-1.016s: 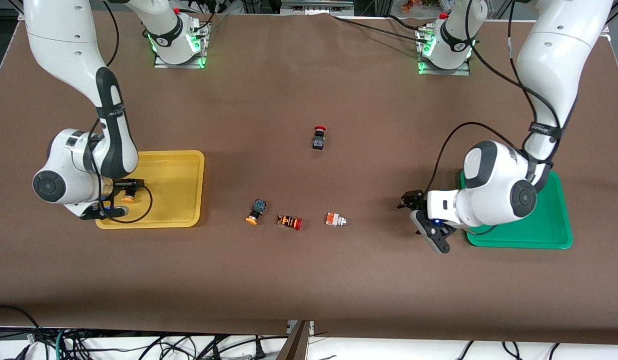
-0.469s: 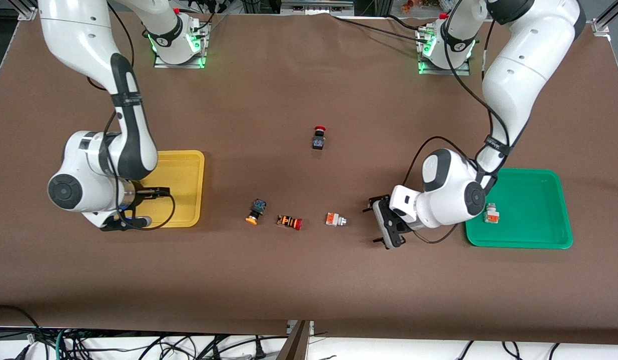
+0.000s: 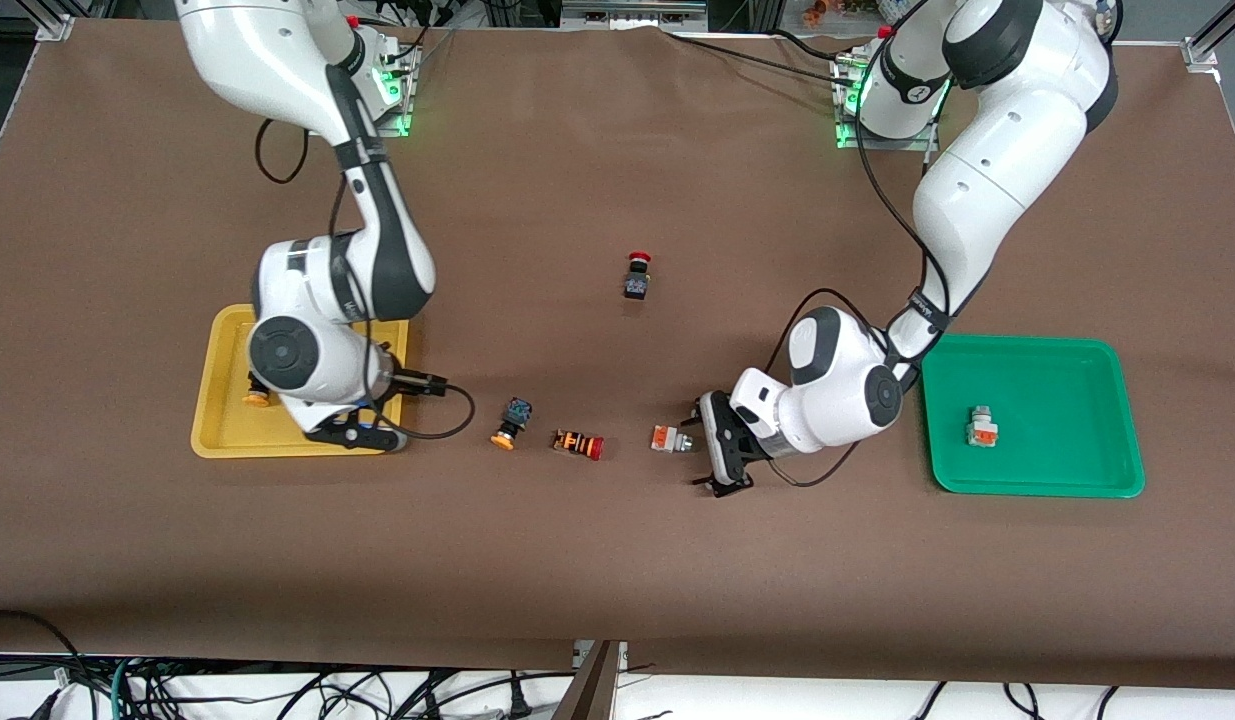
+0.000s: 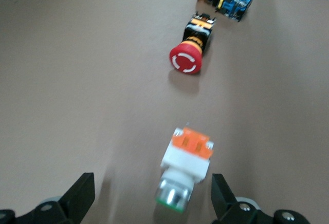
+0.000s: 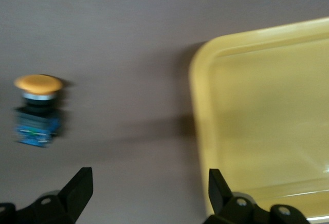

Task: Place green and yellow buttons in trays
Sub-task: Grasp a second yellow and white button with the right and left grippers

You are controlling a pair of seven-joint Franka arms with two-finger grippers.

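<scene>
Left gripper (image 3: 715,455) low beside white-bodied button (image 3: 670,439), fingers spread. Right gripper (image 3: 402,405) over yellow tray (image 3: 217,440) edge, fingers spread.

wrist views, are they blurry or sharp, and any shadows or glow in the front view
Left wrist view: soft, the white-bodied button with orange block smeared, the red-capped striped button a little crisper. Right wrist view: streaked sideways, blurring the black-bodied button with yellow-orange cap and the yellow plastic tray rim. Front view: sharp, soft shadows under both arms, green glow at the bases.
</scene>
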